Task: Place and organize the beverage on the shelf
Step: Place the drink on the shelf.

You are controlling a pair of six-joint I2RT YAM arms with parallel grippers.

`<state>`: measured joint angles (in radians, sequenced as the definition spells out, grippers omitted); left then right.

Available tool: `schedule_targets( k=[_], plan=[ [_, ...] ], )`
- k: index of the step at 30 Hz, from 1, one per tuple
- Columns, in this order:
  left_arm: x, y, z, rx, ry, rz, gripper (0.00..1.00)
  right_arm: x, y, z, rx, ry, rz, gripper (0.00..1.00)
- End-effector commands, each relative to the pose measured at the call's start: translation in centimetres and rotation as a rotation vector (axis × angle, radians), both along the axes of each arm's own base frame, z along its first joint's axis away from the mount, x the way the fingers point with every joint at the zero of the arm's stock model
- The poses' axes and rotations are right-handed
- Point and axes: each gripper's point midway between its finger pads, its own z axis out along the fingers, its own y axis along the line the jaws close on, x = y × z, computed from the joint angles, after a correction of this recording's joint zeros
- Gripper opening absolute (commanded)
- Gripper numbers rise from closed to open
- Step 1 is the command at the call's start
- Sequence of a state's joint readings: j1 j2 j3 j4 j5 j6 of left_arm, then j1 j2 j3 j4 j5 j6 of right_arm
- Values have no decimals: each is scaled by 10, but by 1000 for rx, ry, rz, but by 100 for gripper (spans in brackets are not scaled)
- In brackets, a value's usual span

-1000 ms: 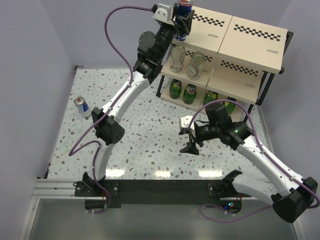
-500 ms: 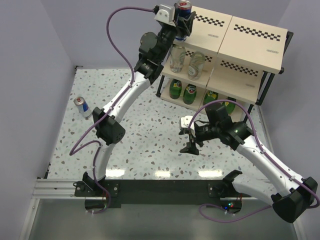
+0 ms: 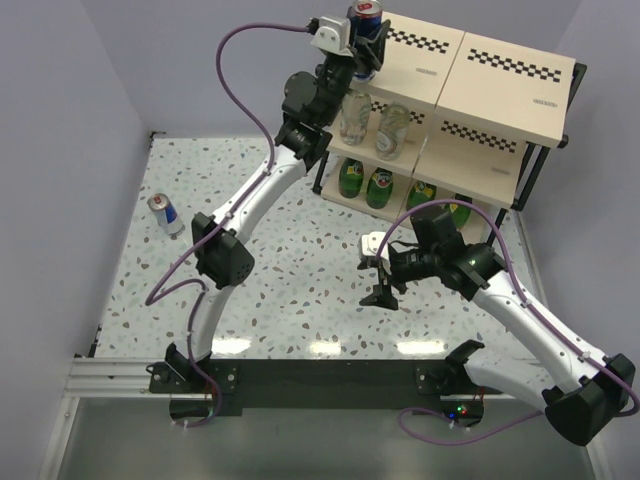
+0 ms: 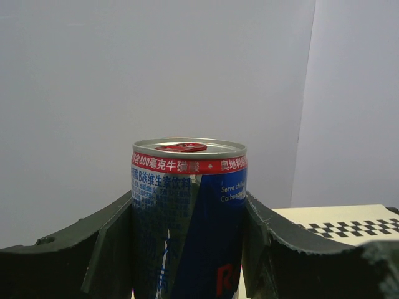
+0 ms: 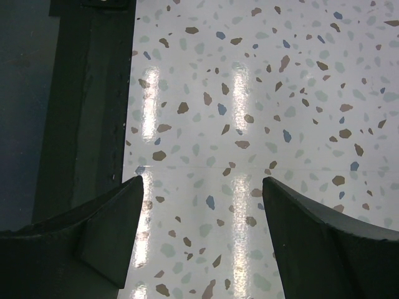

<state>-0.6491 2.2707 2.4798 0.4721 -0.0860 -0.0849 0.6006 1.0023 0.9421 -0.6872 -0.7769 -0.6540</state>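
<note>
A blue-and-silver can (image 3: 367, 20) (image 4: 187, 212) stands upright between the fingers of my left gripper (image 3: 364, 45) (image 4: 187, 255), which is shut on it at the left end of the shelf's top board (image 3: 480, 70). Whether the can rests on the board is hidden. Another can (image 3: 165, 212) stands on the table at the far left. Two clear bottles (image 3: 355, 118) (image 3: 392, 130) are on the middle tier. Green bottles (image 3: 351, 180) (image 3: 379, 187) (image 3: 458, 210) line the bottom tier. My right gripper (image 3: 378, 285) (image 5: 202, 243) hangs open over the speckled table, holding nothing.
The shelf (image 3: 545, 150) fills the back right corner against the purple wall. A black base rail (image 3: 320, 375) (image 5: 87, 93) runs along the near edge of the speckled table (image 3: 290, 270).
My left arm has shifted slightly, nudging the held can a little along the top board's left end. The right arm and the can on the table have not moved.
</note>
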Motion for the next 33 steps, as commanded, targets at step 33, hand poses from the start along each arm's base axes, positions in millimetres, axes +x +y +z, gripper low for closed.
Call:
schedule_targets(
  k=[33],
  plan=[
    [5,6,-6,3,7,92,80,8,-1,0,1,-41,-8,80]
  ],
)
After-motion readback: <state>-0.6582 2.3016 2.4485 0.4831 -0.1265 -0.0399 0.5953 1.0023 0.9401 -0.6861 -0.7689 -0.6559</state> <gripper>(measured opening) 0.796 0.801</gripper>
